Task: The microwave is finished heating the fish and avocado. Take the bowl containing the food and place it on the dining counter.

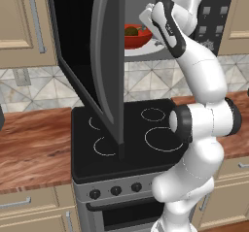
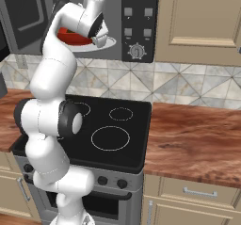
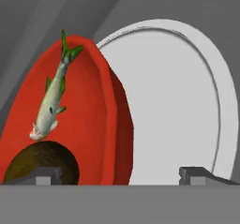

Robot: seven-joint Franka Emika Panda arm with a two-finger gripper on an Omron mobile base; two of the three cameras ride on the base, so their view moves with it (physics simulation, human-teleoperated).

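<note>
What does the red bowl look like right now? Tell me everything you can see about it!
The bowl is wide, shallow, round and glossy red, like shiny plastic or glazed ceramic. It sits upright on the white turntable inside the microwave, whose door hangs open above the stove. Inside it lie a slender silver-green fish and a dark avocado. The gripper is close in front with jaws open on either side of the rim, not closed on it.

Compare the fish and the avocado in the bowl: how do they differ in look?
The fish is slender, pale silver-grey with green fins; the avocado is rounded and dark olive-brown. The fish stretches across much of the inside of the bowl; the avocado sits compact at one end, by the fish's head. Both lie inside the red bowl.
</note>
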